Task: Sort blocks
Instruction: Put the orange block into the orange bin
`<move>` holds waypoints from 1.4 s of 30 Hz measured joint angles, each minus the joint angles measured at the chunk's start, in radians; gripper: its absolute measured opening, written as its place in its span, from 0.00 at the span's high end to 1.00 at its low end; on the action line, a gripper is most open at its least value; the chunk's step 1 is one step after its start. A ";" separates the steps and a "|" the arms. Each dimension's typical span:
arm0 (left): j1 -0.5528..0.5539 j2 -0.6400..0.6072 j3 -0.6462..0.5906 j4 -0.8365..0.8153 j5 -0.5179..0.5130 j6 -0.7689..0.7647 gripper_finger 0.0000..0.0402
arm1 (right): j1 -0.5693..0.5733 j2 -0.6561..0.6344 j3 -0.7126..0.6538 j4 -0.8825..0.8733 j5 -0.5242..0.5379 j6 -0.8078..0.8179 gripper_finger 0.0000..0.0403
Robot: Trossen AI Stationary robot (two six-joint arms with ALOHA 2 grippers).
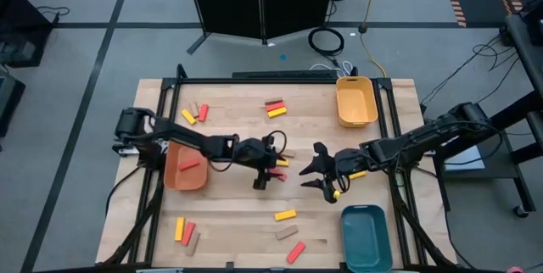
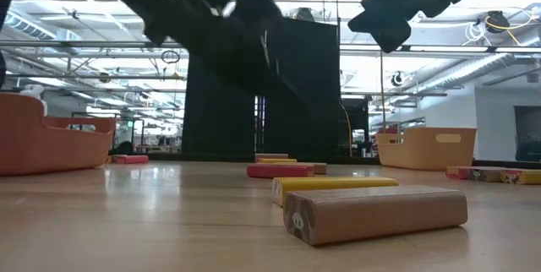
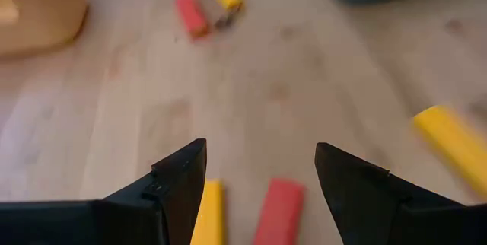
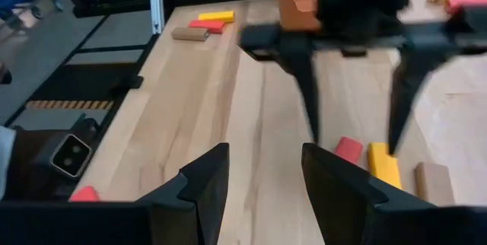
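Wooden bench fills the middle of the high view, pale slats with a dark frame. On it sit three smooth plastic trays with rounded corners: an orange tray at centre left, a teal tray at lower right, a yellow tray at upper right.

Sorting has, I judge, hardly begun: only one red block lies in the orange tray, and the other two trays look empty. The rest of the blocks, flat painted or bare tan bars, lie scattered in small groups at upper left, upper centre, lower left and lower centre.

At frame centre the left gripper hangs over a red and yellow pair, jaws wide and holding nothing. Facing it just to the right, the right gripper is also empty, its jaws spread, a yellow block beside it.
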 joint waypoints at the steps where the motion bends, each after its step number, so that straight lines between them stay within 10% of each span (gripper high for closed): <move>1: 0.008 0.019 0.000 0.008 0.000 0.000 0.39 | 0.000 0.000 0.000 0.001 0.001 -0.002 0.60; 28: 0.008 0.197 0.051 -0.058 0.089 -0.003 0.40 | -0.001 0.000 0.000 0.001 0.002 -0.055 0.60; 42: 0.008 0.197 0.050 -0.056 0.112 -0.003 0.75 | -0.002 0.000 0.000 0.001 0.002 -0.055 0.60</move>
